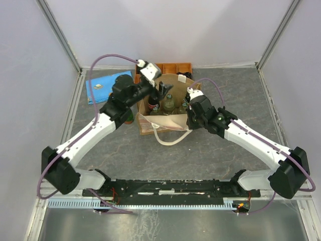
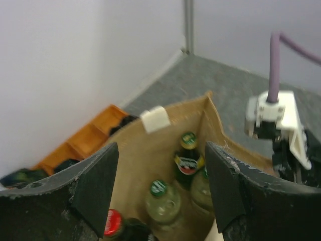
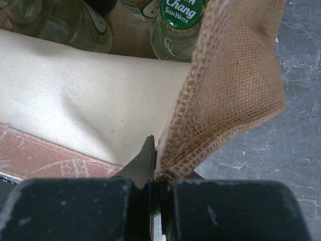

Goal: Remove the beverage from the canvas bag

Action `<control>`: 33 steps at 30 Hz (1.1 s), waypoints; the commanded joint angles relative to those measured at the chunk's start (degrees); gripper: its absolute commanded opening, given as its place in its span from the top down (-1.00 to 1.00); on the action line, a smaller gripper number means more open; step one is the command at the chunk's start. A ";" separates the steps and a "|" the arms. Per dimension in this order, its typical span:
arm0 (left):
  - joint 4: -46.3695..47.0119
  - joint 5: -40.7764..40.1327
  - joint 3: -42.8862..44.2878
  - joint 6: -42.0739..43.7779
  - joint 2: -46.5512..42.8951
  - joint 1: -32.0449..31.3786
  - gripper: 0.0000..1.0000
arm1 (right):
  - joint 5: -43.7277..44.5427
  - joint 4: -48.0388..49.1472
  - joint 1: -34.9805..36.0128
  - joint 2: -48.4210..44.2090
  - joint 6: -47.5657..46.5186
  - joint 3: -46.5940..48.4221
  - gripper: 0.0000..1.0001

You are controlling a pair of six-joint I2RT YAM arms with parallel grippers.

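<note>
Worktop [image 1: 210, 145]: grey marbled surface, carrying everything below.

Canvas bag [image 1: 173, 82]: stands upright in the middle of the far half, between the two arms. Its mouth opens straight up, its lighter front panel faces the arms' bases, and its broad side runs left to right.

Bag handle [image 1: 173, 139]: a cream loop flopped forward over the front panel onto the worktop.

Orange tray [image 1: 175, 66]: just behind the bag, against the far wall, its compartments in a row left to right.

Blue pouch [image 1: 100, 85]: lies flat in the far left corner, apart from the bag.

Right hand [image 3: 159, 188]: clenched on the woven edge of the bag's right wall at the rim, the fabric pinched between the two fingers.

Left hand [image 2: 160, 170]: released, fingers spread wide, hovering over the bag's mouth and touching nothing.

Bottles [image 2: 159, 196]: inside the bag, all upright, long axes vertical, necks and caps pointing up at the mouth. At least four seem to be there, though the left wrist view is blurred.

Dark bottle [image 2: 188, 160]: green cap, near the bag's far wall.

Red cap [image 2: 113, 220]: nearest the left finger.

Soda water cap [image 3: 183, 12]: green, on a clear bottle just inside the pinched wall.
</note>
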 commanded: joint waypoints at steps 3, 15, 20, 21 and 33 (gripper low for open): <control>6.07 13.21 -2.63 2.34 7.90 -0.47 -0.54 | 0.20 3.57 0.34 -3.50 0.94 -0.27 0.96; 6.64 16.62 -1.48 4.91 14.48 -1.62 -0.52 | 2.71 3.26 0.35 -6.11 1.77 -1.62 0.75; 6.65 23.56 -3.54 8.32 15.46 -1.64 -0.52 | 2.64 3.44 0.35 -5.81 1.77 -1.43 0.74; 6.69 24.51 -3.96 8.78 15.58 -1.58 -0.52 | 2.53 3.44 0.31 -5.78 1.76 -1.43 0.74; 9.95 26.60 -4.90 10.41 19.93 -1.66 -0.99 | 2.11 3.44 0.33 -4.96 1.78 -1.09 0.70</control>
